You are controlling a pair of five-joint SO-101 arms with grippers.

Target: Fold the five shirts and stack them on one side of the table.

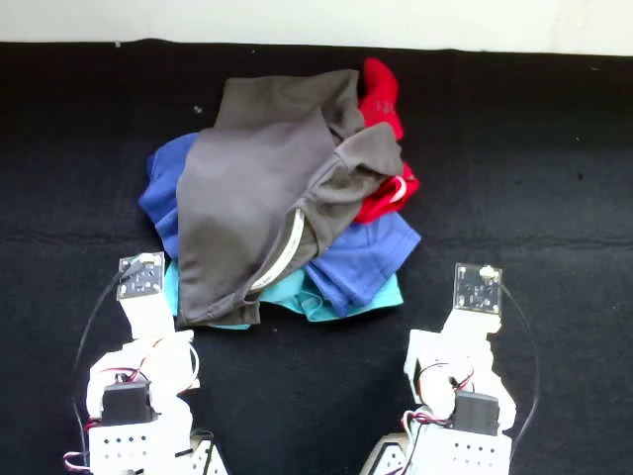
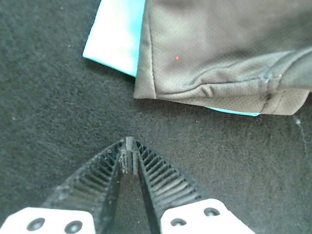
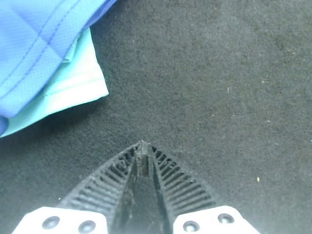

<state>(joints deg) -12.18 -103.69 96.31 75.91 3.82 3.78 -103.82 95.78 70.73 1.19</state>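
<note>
Grey shirt (image 1: 247, 198) lies crumpled atop the heap of shirts (image 1: 366, 259); left end effector (image 2: 129, 142) and right end effector (image 3: 142, 145) pinched together.

- grey shirt (image 1: 247, 198) — plain dark grey in a fine mesh weave, with a white strip along its inner neckline; the left wrist view shows one tiny red speck near the hem.
- red shirt (image 1: 381, 99): bright red, with small white marks.
- blue shirt (image 1: 361, 259): royal blue, with darker blue stitch lines.
- turquoise shirt (image 1: 321, 297): pale turquoise, plain.
- worktop (image 1: 534, 148) — black and felt-like, dotted with pale lint.
- left arm (image 1: 148, 366) and right arm (image 1: 460, 366): white shells, black motors, red and black wires.
- left arm's jaws and right arm's jaws: black and ribbed, on white mounts.
- wall (image 1: 316, 20): off-white.
</note>
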